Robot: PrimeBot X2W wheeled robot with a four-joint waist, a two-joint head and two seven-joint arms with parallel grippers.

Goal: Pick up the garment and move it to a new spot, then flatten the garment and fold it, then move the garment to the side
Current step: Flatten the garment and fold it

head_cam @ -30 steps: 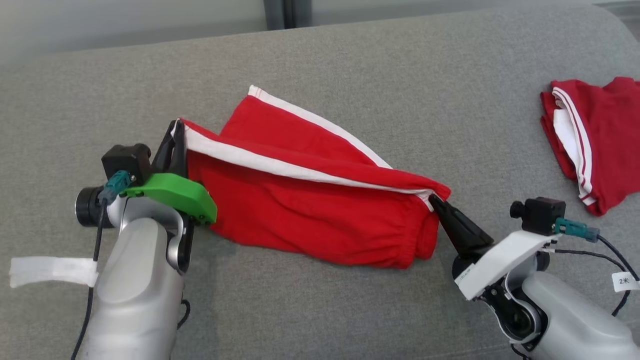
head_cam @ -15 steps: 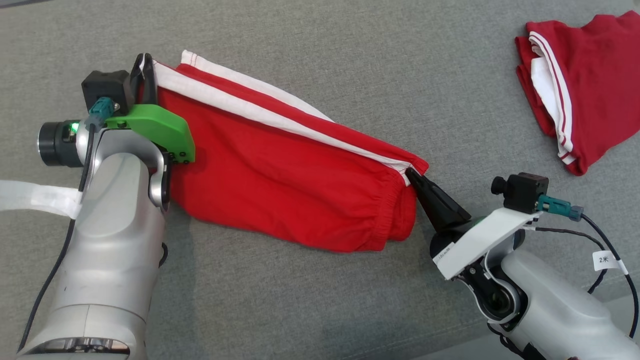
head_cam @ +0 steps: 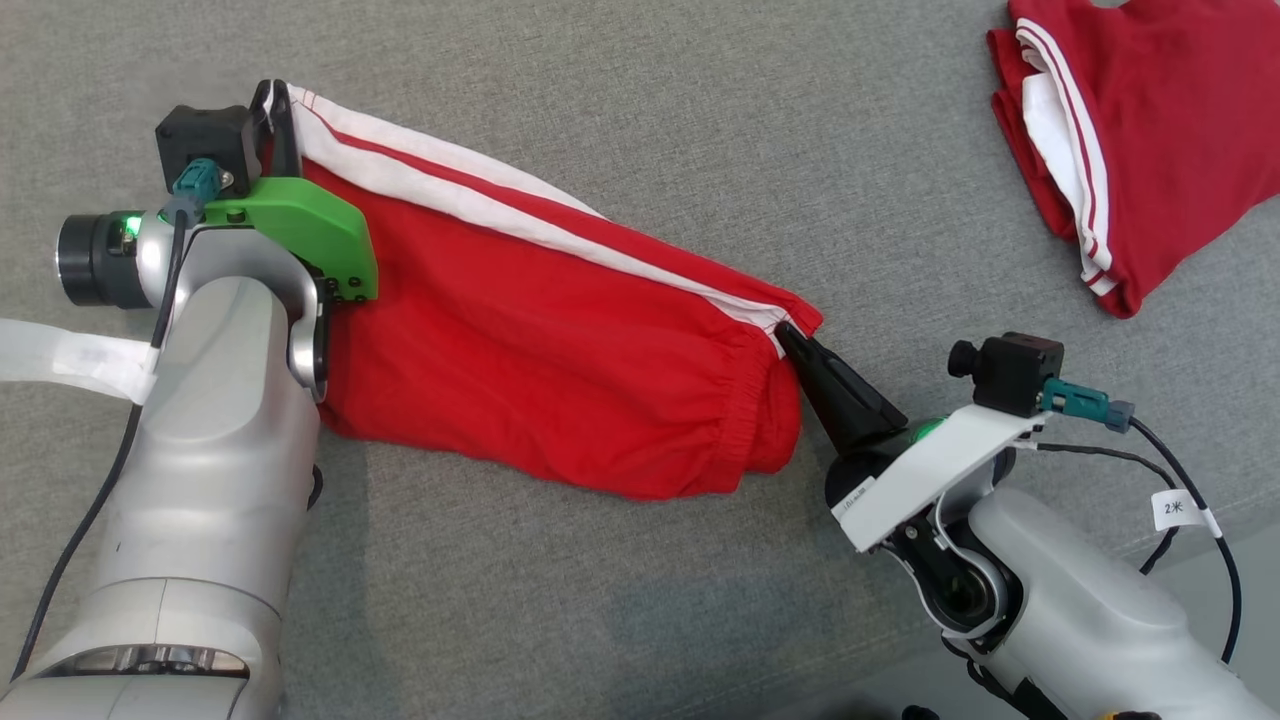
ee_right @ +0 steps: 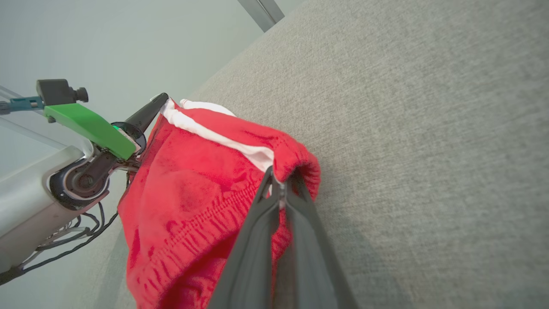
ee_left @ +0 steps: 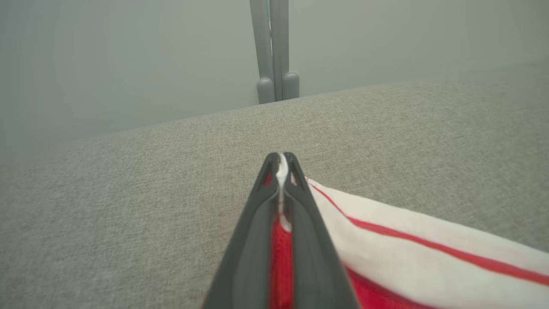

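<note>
Here left fingers [head_cam: 287, 135] and right fingers [head_cam: 835, 385] each clench an end of the garment [head_cam: 540, 350], seemingly slack between.

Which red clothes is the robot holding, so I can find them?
Look at the big grey fabric cushion. Across its middle, the red shorts stretch between the left gripper and the right gripper, both shut on them. Unlike the folded red garment at the far right, they show a gathered elastic waistband.

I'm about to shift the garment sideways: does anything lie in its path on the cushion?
Only toward the right: a second red garment lies on the grey cushion, apart from the held garment. Nothing visible elsewhere.
</note>
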